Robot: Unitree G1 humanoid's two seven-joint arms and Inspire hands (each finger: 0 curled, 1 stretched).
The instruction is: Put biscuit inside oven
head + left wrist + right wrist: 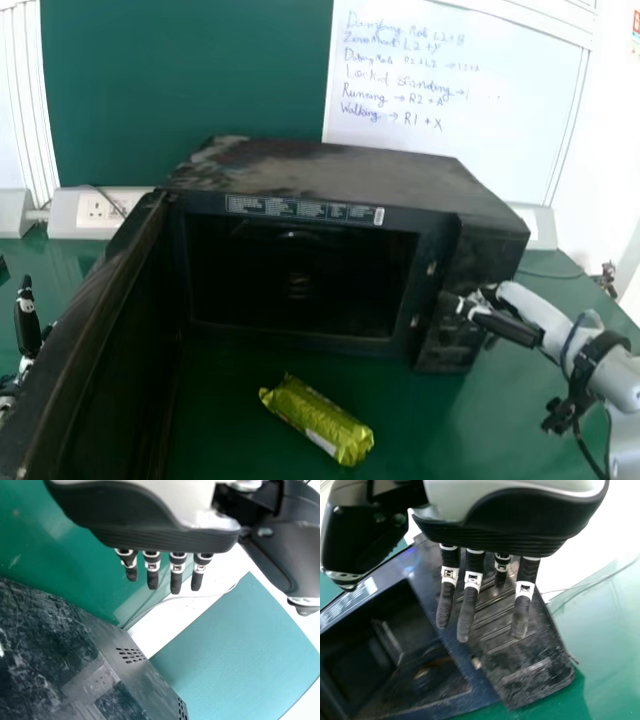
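The biscuit packet (pixel 318 420), in shiny yellow-green wrapping, lies on the table in front of the oven (pixel 350 180). The oven's door (pixel 90 340) is swung wide toward the robot's left, and its cavity is dark. My right hand (pixel 500 322) is at the oven's right front, by the control side; in the right wrist view the right hand (pixel 466 600) has its fingers extended over the ridged panel, holding nothing. My left hand (pixel 28 325) is at the left edge beyond the door; in the left wrist view the left hand (pixel 176 572) has straight fingers and holds nothing.
The green table (pixel 530 420) carries the oven. Behind stand a green board (pixel 190 80) and a whiteboard (pixel 440 110) with handwriting. A wall socket (pixel 97 210) is at the back left, and a thin cable runs behind the oven.
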